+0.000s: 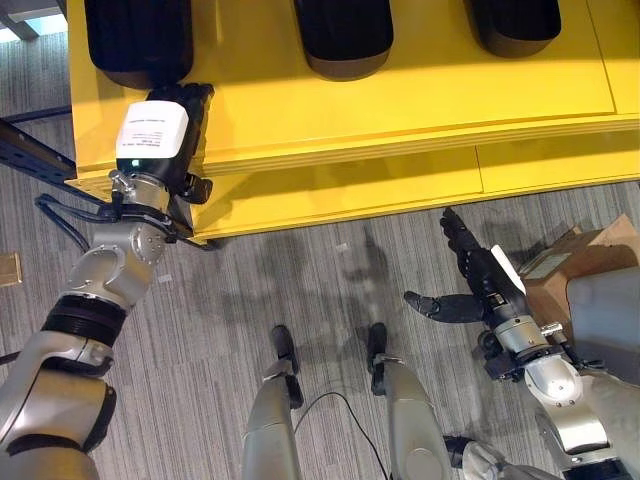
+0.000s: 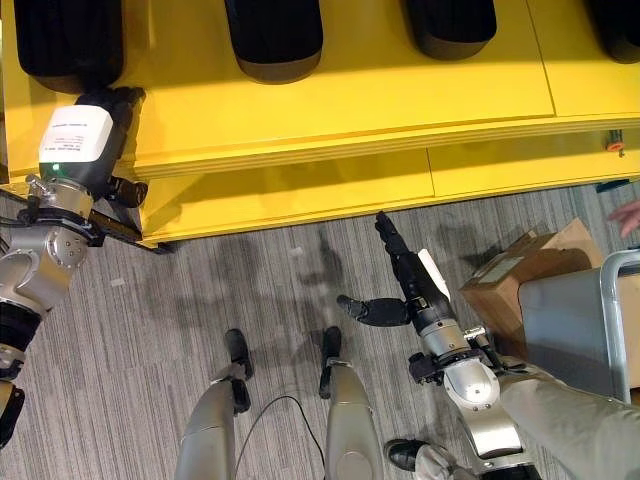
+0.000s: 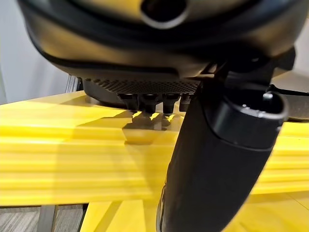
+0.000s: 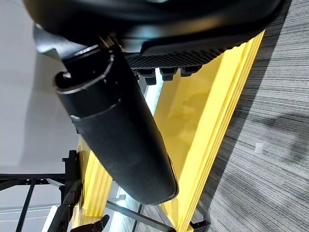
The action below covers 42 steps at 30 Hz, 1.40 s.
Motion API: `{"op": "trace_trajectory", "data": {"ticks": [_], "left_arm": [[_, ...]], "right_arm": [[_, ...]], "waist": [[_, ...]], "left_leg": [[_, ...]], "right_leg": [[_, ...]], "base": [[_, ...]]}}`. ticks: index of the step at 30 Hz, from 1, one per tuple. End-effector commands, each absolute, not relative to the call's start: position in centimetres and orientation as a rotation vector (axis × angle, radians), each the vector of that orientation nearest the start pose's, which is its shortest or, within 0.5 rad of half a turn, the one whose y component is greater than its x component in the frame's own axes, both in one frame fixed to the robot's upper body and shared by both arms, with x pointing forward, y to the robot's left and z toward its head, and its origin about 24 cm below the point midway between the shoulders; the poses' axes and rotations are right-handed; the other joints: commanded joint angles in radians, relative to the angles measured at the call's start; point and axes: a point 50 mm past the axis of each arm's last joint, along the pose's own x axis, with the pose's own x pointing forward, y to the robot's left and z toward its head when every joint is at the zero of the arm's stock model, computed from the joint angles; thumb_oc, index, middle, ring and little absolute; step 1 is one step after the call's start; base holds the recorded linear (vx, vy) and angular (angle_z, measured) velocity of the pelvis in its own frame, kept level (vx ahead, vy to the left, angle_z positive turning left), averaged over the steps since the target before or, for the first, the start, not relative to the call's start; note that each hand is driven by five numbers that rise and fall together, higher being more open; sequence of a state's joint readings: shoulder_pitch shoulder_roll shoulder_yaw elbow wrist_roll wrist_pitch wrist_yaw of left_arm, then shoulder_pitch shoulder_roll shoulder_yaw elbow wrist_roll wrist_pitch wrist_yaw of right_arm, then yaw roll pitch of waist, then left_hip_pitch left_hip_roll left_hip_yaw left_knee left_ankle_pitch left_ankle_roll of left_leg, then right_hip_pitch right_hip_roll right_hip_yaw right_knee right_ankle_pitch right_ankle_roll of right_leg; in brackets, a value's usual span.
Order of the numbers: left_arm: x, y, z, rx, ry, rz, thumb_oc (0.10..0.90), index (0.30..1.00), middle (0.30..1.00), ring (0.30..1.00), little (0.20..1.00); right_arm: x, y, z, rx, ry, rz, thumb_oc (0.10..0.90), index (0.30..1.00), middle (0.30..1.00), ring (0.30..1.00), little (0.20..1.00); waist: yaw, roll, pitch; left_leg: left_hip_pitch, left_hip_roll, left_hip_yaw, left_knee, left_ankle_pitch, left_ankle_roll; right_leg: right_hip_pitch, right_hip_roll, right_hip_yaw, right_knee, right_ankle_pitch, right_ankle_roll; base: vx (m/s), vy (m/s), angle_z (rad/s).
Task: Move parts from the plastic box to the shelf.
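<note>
Parts already on the yellow shelf, both hands empty

Parts: four black moulded pieces lie in a row on the yellow shelf (image 1: 400, 110), the leftmost part (image 1: 138, 40) just beyond the left robot hand (image 1: 175, 125), the others further along. The left robot hand rests at the shelf's front edge with fingers straight, holding nothing. The right robot hand (image 1: 470, 275) hangs over the striped floor (image 1: 300, 290), fingers relaxed and thumb spread, empty too. A cardboard box (image 2: 525, 265) and a grey plastic box (image 2: 565, 320) stand beside it. The parts look rigid, smooth and rounded, probably fairly light but slippery; a wrap around the narrow waist would likely hold better than a pinch at an end.
</note>
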State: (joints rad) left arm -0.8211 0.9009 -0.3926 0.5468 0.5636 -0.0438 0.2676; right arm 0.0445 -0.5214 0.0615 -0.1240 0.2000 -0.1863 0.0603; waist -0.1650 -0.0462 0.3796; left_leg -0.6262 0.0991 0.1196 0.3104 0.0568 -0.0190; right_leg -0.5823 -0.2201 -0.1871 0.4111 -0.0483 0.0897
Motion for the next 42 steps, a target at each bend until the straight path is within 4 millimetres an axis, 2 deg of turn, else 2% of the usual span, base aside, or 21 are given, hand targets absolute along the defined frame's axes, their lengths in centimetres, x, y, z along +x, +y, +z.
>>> {"op": "trace_trajectory", "data": {"ticks": [1, 14, 25, 31, 34, 36, 42], "left_arm": [[35.9, 26.4, 27.7, 1.547, -0.546, 0.394, 0.900, 1.000, 1.000, 1.000, 1.000], [35.8, 26.1, 27.5, 1.541, -0.559, 0.377, 0.900, 1.000, 1.000, 1.000, 1.000], [34.7, 25.8, 24.0, 1.433, -0.553, 0.291, 0.900, 1.000, 1.000, 1.000, 1.000], [32.5, 24.2, 21.0, 1.333, -0.601, 0.196, 0.900, 1.000, 1.000, 1.000, 1.000], [31.5, 23.4, 20.5, 1.310, -0.644, 0.166, 0.900, 1.000, 1.000, 1.000, 1.000], [30.3, 22.5, 19.8, 1.233, -0.680, 0.128, 0.900, 1.000, 1.000, 1.000, 1.000], [29.2, 22.0, 19.4, 1.164, -0.708, 0.110, 0.900, 1.000, 1.000, 1.000, 1.000]], "right_arm": [[23.0, -21.6, 12.8, -0.307, -0.413, 0.177, 0.900, 1.000, 1.000, 1.000, 1.000], [22.8, -21.6, 12.6, -0.302, -0.407, 0.176, 0.900, 1.000, 1.000, 1.000, 1.000], [22.8, -21.5, 12.7, -0.303, -0.416, 0.166, 0.900, 1.000, 1.000, 1.000, 1.000], [22.9, -21.7, 12.8, -0.299, -0.430, 0.139, 0.900, 1.000, 1.000, 1.000, 1.000], [23.0, -21.7, 13.0, -0.300, -0.440, 0.131, 0.900, 1.000, 1.000, 1.000, 1.000], [23.1, -21.7, 13.2, -0.300, -0.453, 0.120, 0.900, 1.000, 1.000, 1.000, 1.000], [23.1, -21.5, 13.3, -0.307, -0.463, 0.120, 0.900, 1.000, 1.000, 1.000, 1.000]], "waist": [[-0.031, 0.024, -0.127], [-0.031, 0.028, -0.131], [-0.019, 0.026, -0.126], [-0.001, 0.024, -0.122], [0.004, 0.025, -0.120], [0.014, 0.024, -0.117], [0.022, 0.024, -0.116]], "left_leg": [[0.062, 0.080, -0.057, 0.093, -0.170, -0.085], [0.055, 0.079, -0.057, 0.100, -0.173, -0.082], [0.055, 0.076, -0.059, 0.100, -0.175, -0.080], [0.058, 0.076, -0.063, 0.101, -0.177, -0.078], [0.061, 0.075, -0.064, 0.097, -0.176, -0.077], [0.068, 0.074, -0.066, 0.093, -0.175, -0.076], [0.075, 0.073, -0.068, 0.091, -0.175, -0.074]], "right_leg": [[0.058, -0.060, 0.027, -0.147, 0.079, 0.085], [0.054, -0.060, 0.029, -0.144, 0.079, 0.085], [0.059, -0.061, 0.027, -0.143, 0.073, 0.080], [0.063, -0.059, 0.024, -0.135, 0.065, 0.075], [0.065, -0.059, 0.023, -0.134, 0.064, 0.074], [0.073, -0.059, 0.021, -0.137, 0.065, 0.073], [0.080, -0.060, 0.019, -0.138, 0.063, 0.071]], "base": [[0.00, 0.000, 0.00], [0.00, 0.000, 0.00], [0.00, 0.000, 0.00], [0.00, 0.000, 0.00], [0.00, -0.001, -0.01], [0.00, 0.000, 0.00], [0.00, 0.000, 0.00]]}}
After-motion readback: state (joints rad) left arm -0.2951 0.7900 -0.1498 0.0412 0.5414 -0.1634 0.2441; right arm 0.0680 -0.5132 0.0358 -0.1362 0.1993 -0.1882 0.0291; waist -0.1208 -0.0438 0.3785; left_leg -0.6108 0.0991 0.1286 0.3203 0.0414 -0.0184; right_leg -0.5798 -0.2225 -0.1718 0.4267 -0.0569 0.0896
